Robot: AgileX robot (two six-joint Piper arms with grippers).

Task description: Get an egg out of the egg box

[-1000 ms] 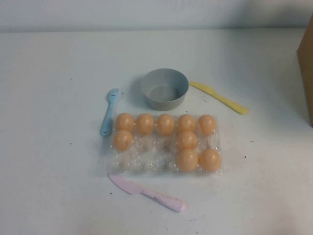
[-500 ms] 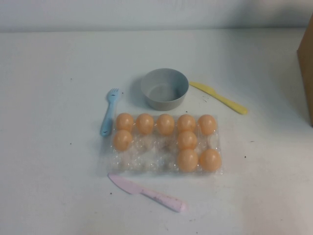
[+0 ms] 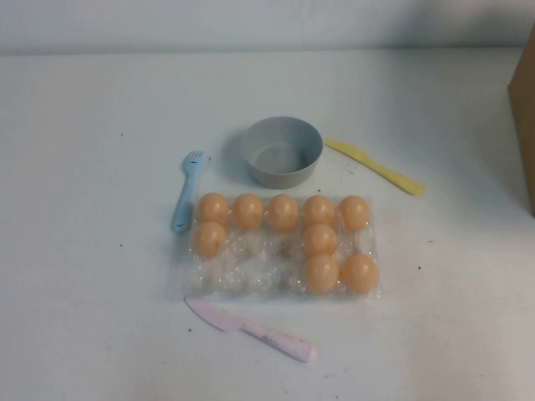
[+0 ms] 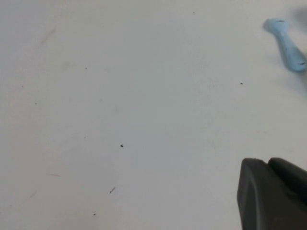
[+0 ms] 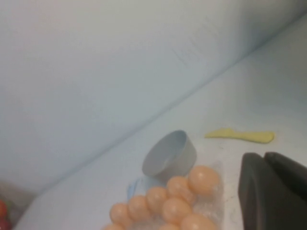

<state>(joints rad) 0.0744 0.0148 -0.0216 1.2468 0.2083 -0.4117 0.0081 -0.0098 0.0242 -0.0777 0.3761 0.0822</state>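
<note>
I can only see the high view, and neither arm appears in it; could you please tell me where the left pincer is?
Observer: The left pincer hangs over bare white table. The light blue plastic fork shows at the edge of its wrist view.
Operator: Thank you. And the right pincer?
Observer: The right pincer is shut and empty. It is near the clear crinkly plastic egg box and faces the round grey bowl.
Operator: Is it touching any egg?
Observer: No; the nearest peach-orange egg sits apart from it, in its cup.
</note>
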